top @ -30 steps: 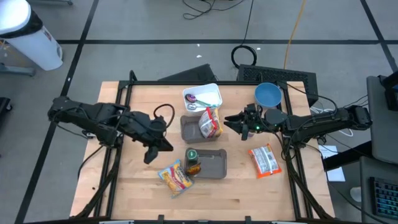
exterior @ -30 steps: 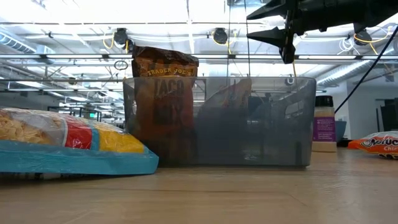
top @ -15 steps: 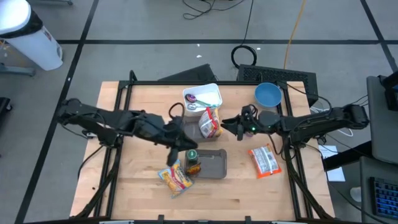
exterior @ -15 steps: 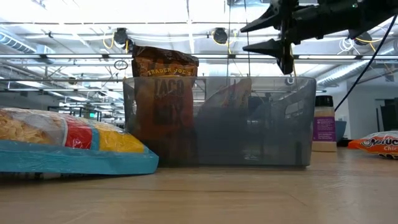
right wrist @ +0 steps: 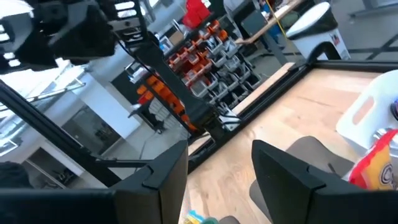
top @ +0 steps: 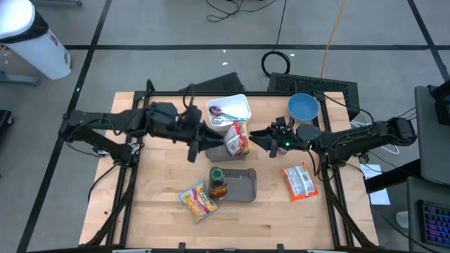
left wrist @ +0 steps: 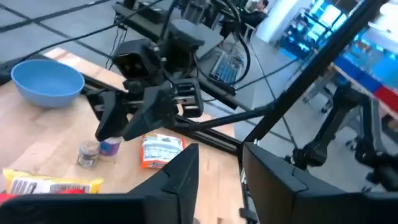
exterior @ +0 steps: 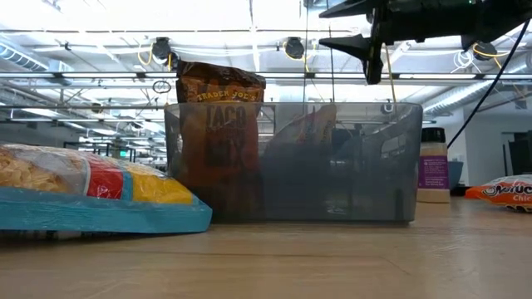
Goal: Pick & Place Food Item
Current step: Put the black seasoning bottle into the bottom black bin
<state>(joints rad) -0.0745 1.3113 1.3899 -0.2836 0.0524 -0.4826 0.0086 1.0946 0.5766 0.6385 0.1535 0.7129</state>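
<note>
the snack bag (top: pixel 238 138) stands upright in the grey bin (top: pixel 213 145) between both arms; it looks light, crinkly and slippery, best pinched at its top seam. left gripper (top: pixel 197 146) and right gripper (top: pixel 257 135) both hover beside it with fingers parted, empty

Light wooden table (top: pixel 162 204), blue round bowl (top: pixel 302 107), white container (top: pixel 228 110), two grey bins (top: pixel 240 185), yellow-and-red snack bag (top: pixel 238 138), yellow, red and blue chips bag (top: pixel 197 201), orange-and-white packet (top: pixel 298 180), brown taco mix bag (exterior: pixel 219 124), black arms.
</note>
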